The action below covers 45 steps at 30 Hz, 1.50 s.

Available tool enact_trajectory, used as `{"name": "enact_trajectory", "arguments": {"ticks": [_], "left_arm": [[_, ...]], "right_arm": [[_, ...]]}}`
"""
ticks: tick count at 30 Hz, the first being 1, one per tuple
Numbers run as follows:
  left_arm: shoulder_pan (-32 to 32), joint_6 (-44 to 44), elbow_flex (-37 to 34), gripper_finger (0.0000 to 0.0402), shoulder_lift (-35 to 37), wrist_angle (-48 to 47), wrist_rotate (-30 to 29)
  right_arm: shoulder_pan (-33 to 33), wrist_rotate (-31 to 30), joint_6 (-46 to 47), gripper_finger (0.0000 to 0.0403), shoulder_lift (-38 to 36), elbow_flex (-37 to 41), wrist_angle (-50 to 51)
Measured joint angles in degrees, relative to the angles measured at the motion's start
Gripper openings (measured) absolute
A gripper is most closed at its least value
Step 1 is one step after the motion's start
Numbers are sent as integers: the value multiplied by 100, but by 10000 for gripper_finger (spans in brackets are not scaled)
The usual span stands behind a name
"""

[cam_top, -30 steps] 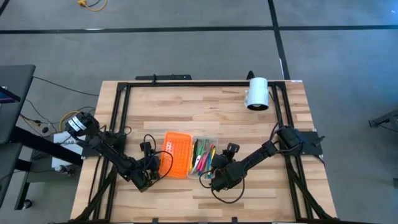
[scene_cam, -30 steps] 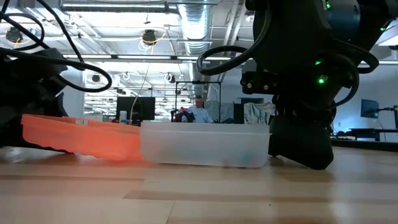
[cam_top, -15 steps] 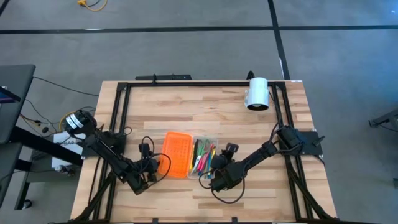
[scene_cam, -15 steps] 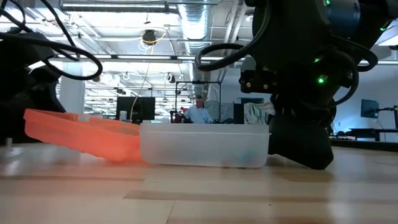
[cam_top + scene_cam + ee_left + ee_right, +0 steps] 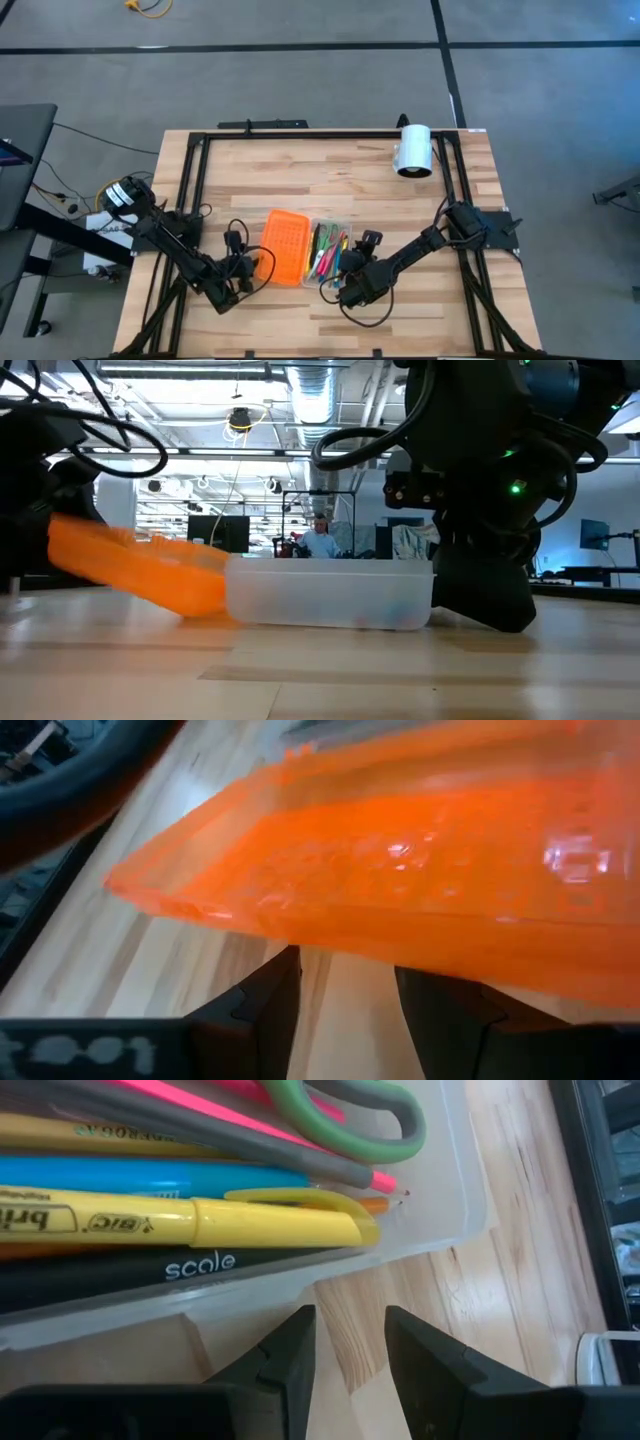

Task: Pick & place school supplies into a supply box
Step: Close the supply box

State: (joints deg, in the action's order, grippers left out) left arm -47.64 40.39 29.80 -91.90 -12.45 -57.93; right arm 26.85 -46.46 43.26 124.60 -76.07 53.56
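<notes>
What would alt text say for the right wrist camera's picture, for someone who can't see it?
A clear plastic pencil case on a wooden table holds a yellow highlighter, a blue pen, a pink pencil, a black pen and green-handled scissors. The right gripper sits open just outside the case's wall.

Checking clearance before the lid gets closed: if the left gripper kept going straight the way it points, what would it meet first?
Most likely the orange lid, tilted up just ahead of the open left gripper; its edge hangs over the fingertips, though depth is unclear.
</notes>
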Motion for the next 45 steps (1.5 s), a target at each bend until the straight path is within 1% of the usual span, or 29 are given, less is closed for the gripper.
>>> {"name": "enact_trajectory", "arguments": {"ticks": [8,14,21,29,31,35,38,41,43,45], "left_arm": [[-4,-380,19,157,8,322,-146],[-7,-741,121,157,7,482,-394],[-9,-1549,268,157,9,984,-708],[13,-2751,282,157,9,2112,-894],[38,-3093,282,157,9,2457,-898],[156,-3789,282,157,9,3172,-680],[326,-4260,282,157,11,3692,-342],[542,-4574,284,157,11,4014,120],[691,-4641,282,157,11,4049,334],[832,-4639,282,157,11,4049,461]], "right_arm": [[-37,-105,-46,118,0,0,-2],[-41,-166,-46,118,0,0,7],[-64,-223,-46,118,2,2,11],[-144,-301,-220,118,-75,7,-84],[-151,-416,-326,118,-164,22,-164],[-232,-736,-616,114,-275,39,-367],[-367,-755,-733,104,-368,28,-518],[-507,-461,-775,92,-369,28,-586],[-592,-228,-791,85,-369,24,-657],[-639,-181,-806,79,-369,57,-767]]}}
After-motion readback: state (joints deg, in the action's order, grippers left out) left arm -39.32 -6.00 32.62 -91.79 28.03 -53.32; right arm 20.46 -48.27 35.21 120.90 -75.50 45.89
